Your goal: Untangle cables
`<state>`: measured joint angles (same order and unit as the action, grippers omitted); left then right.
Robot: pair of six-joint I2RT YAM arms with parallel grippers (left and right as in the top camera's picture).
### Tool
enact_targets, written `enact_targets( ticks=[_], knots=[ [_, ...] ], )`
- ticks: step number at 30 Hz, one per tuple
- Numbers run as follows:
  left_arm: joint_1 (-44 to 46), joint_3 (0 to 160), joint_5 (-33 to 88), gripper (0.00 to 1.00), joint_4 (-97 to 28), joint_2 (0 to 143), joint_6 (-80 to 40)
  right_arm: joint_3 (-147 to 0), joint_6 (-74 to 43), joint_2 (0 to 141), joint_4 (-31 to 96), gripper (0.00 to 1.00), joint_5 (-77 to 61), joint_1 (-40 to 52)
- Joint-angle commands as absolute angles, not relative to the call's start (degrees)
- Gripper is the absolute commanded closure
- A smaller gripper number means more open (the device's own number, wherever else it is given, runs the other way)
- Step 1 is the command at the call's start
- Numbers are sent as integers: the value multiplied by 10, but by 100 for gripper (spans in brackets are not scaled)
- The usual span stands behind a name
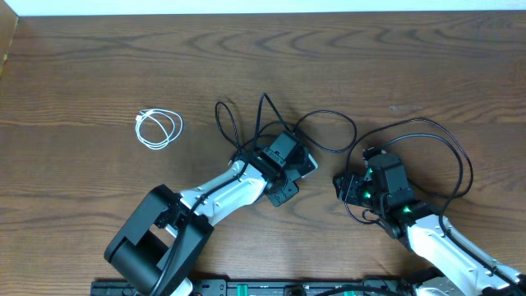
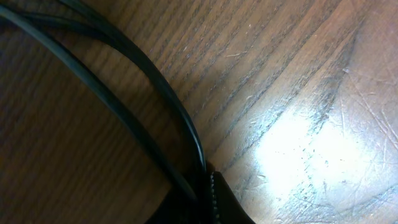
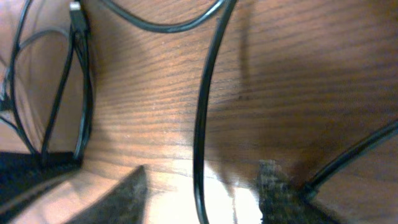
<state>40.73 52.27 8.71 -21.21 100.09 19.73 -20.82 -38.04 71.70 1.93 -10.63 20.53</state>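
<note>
Overhead: one long thin black cable (image 1: 329, 113) is sprawled in loose loops over the brown wooden desk (image 1: 82, 66), passing at the left hand (image 1: 300, 160). One short thin white cable (image 1: 157, 129) is coiled well apart on that hand's left, judged already separated. One right hand (image 1: 345, 185) is set near, on the left hand's right.

Left wrist: two runs of the black cable are seen entering the pressed-together left hand, seemingly pinched there as an anchor.

Right wrist: the right hand's fingers (image 3: 124, 193) are spread, with the black cable lying unpinched between them.
</note>
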Motion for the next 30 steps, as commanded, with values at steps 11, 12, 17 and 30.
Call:
enact_targets(
  ticks=[11,12,17,30],
  knots=[
    [408,509,83,93,-226,1019,194,-203,-377,713,22,1,-94,207],
    [408,510,83,93,-226,1012,194,-203,-376,713,22,1,-93,207],
    [408,533,46,93,-226,955,193,-203,-376,712,22,1,-93,207],
    [378,548,-161,92,-61,738,202,-203,-376,712,24,1,-93,207]
  ],
)
